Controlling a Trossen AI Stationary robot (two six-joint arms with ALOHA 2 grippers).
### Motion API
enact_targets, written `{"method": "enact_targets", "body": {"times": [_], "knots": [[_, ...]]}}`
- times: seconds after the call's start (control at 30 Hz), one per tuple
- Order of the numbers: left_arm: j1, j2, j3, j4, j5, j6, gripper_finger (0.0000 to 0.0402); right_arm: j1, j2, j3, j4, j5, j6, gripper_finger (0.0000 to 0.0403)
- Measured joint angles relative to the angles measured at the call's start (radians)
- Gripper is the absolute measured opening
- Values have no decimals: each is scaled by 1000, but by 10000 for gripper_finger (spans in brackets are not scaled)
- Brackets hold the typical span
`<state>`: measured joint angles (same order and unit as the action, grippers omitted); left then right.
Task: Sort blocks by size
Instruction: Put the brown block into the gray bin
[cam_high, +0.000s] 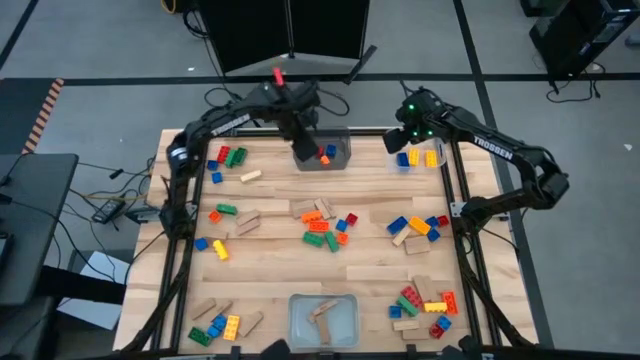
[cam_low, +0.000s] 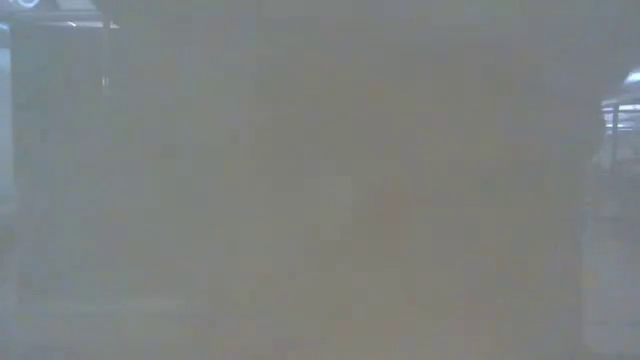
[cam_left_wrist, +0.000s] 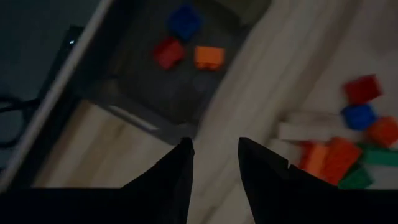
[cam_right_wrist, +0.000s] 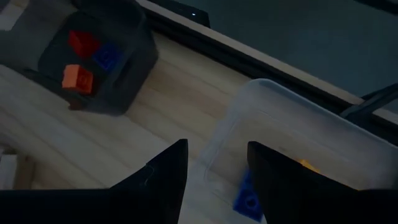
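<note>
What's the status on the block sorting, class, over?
Left hand open, empty, by dark bin holding three small bricks. Right hand open, empty, over clear bin. Many blocks unsorted.

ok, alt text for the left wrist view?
The open, empty left gripper hovers over the wooden table beside a dark bin holding red, blue and orange bricks; more bricks lie nearby.
</note>
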<state>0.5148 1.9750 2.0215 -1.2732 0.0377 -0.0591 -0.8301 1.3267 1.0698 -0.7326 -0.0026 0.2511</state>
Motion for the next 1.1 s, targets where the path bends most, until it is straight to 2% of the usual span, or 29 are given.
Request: {"method": "enact_targets", "body": {"times": [0.27,0.4,0.53,0.63,0.8,0.9,1.1], "knots": [[-97,-356,-577,386,-4,-188,137,22,-84,0,-11,-29,-98,181],[-124,-544,-823,475,-11,-282,137,50,-123,0,-12,-105,-122,181],[-167,-727,-1008,543,-59,-372,137,104,-147,0,-11,-160,-124,181],[-207,-852,-1116,592,-70,-411,137,183,-153,6,-15,-137,-124,181],[-256,-1004,-1232,606,-70,-430,137,381,-130,58,-9,35,-73,178],[-282,-1070,-1276,596,-54,-456,137,488,-79,118,-9,113,20,176],[-353,-1179,-1337,586,9,-473,137,663,73,260,-6,185,121,172]]}}
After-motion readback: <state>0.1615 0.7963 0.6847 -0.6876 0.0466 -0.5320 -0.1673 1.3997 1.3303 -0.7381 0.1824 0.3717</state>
